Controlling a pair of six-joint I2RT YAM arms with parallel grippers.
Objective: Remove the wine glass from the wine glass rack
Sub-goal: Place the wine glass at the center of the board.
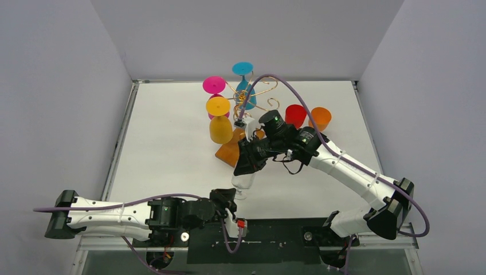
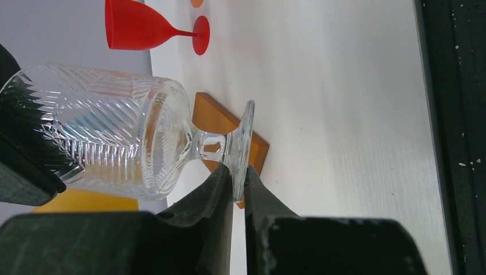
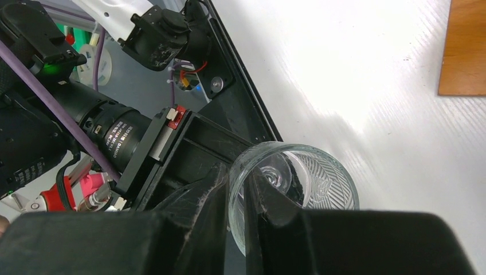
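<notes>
Left gripper [image 2: 239, 179]: fingers drawn nearly together, clamped on the edge of the foot of the clear ribbed wine glass [image 2: 114, 137], one finger on each face of the foot. The left arm lies low along the near edge of the table [image 1: 172, 143], its forearm running toward the centre and its wrist turned toward the glass. Right gripper [image 3: 243, 192]: narrow, pinching the rim of the same glass, one finger inside the bowl and one outside. The right arm reaches from its base at the near right, elbow bent, wrist angled down over the glass mouth. Writing: white print on the left arm's black joint motors in the right wrist view, too small to read; no other labels legible. The wine glass is held tilted in the air between the two grippers, clear of the wine glass rack [image 1: 252, 94] and just in front of its wooden base [image 1: 228, 153]. Yellow [image 1: 219, 121], pink [image 1: 214, 85] and blue [image 1: 242, 68] glasses hang on the rack. Red [image 1: 296, 114] and orange [image 1: 321, 117] glasses stand on the table to its right.
</notes>
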